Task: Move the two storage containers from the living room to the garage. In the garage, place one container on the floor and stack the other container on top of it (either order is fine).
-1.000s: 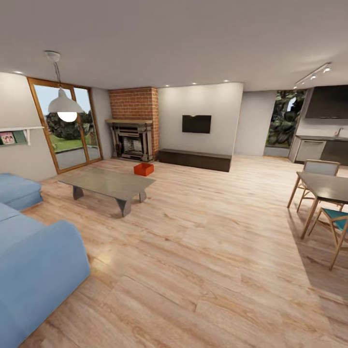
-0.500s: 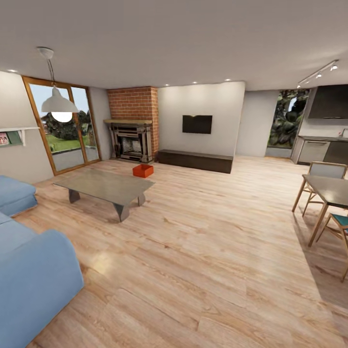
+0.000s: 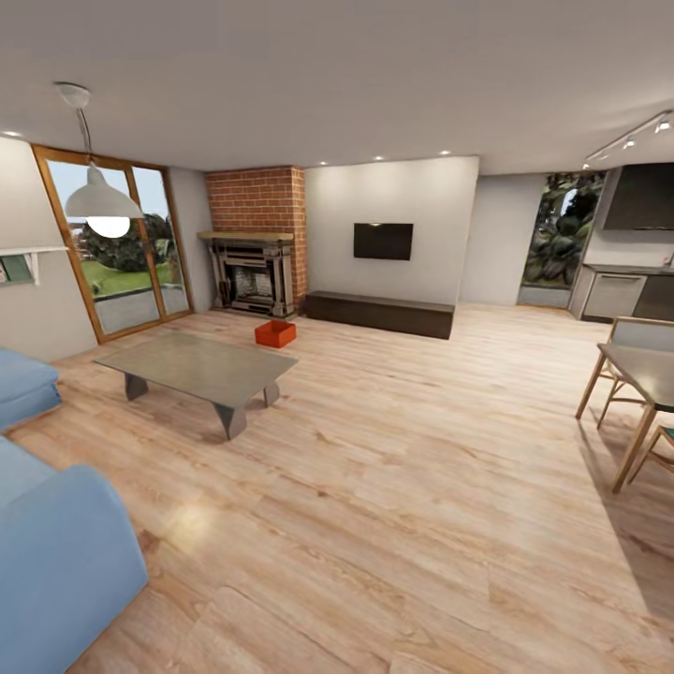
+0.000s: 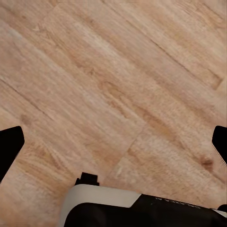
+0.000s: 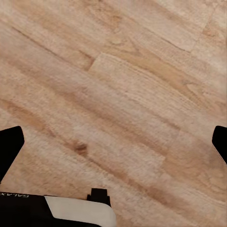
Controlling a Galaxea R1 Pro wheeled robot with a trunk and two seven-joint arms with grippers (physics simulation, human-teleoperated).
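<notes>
While the head camera is looking across the living room (image 3: 393,440), one orange-red storage container (image 3: 275,333) is sitting on the light wood plank floor (image 3: 421,524), just beyond the far corner of the grey coffee table (image 3: 197,365) and in front of the brick fireplace (image 3: 255,243). Only one container is showing; its open top is facing up and nothing is touching it. A light-blue sofa (image 3: 56,552) is filling the near left corner of the floor, and a pendant lamp (image 3: 96,198) is hanging above the coffee table's left end. A wall-mounted television (image 3: 382,241) is hanging over a low dark cabinet (image 3: 379,313) along the far wall. At the right edge of the room a dining table (image 3: 646,370) with wooden legs is standing, well apart from the container.

In the left wrist view the left gripper (image 4: 113,142) is pointing down at bare wood planks, its two dark fingertips (image 4: 9,146) sitting wide apart at opposite edges of the frame, with nothing between them. In the right wrist view the right gripper (image 5: 113,142) is likewise spread wide over the planks, its fingertips (image 5: 9,145) far apart and holding nothing.
</notes>
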